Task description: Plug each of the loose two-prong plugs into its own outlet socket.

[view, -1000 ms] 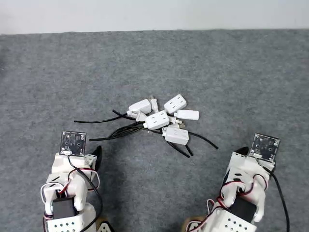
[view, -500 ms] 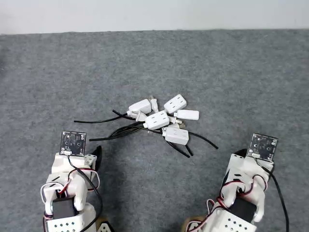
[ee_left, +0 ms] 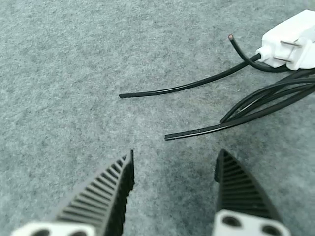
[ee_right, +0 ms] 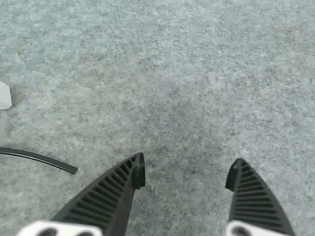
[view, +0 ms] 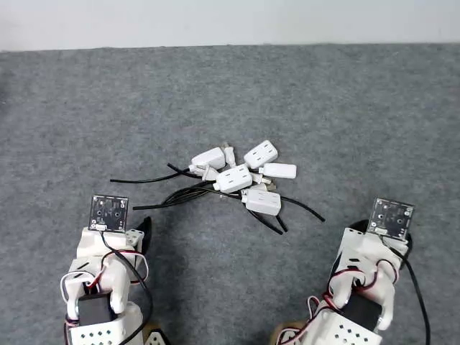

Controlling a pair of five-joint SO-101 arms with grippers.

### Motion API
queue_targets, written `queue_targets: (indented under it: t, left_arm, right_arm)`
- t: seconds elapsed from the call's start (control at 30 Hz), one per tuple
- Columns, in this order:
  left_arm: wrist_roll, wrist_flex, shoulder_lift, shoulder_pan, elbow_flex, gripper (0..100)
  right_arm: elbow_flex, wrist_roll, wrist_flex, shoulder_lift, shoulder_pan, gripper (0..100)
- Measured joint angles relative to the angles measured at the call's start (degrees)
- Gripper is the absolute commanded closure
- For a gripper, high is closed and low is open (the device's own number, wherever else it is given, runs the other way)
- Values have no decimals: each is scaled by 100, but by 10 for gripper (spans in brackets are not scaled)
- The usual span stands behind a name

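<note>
A tangle of white plugs and outlet blocks (view: 243, 175) with black cords (view: 180, 192) lies at the middle of the grey mat. One white plug (ee_left: 291, 43) with two prongs shows in the left wrist view, cords trailing from it. My left gripper (ee_left: 173, 160) stands open over bare mat, short of the cord ends. The left arm (view: 108, 248) sits at the near left in the high view. My right gripper (ee_right: 187, 173) is open over bare mat, a black cord end (ee_right: 39, 160) off to one side. The right arm (view: 377, 244) sits at the near right.
Grey felt mat (view: 345, 108) covers the table, with a pale wall strip along the far edge. Open mat surrounds the pile on all sides.
The right gripper is open slightly wider. The left arm and the plugs have not moved.
</note>
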Motion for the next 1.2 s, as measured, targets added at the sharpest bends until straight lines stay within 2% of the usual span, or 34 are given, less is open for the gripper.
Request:
queue_targets:
  t: [0.03,0.07,0.13,0.23,1.2]
  left_arm:
    - [0,0,0,0,0,750]
    - [0,0,0,0,0,750]
    - [0,0,0,0,0,750]
    - [0,0,0,0,0,750]
    - [0,0,0,0,0,750]
  right_arm:
    - [0,0,0,0,0,983]
    - [0,0,0,0,0,998]
    - [0,18,-35,0,0,948]
    - [0,18,-53,0,0,994]
    - [0,35,-563,0,35,991]
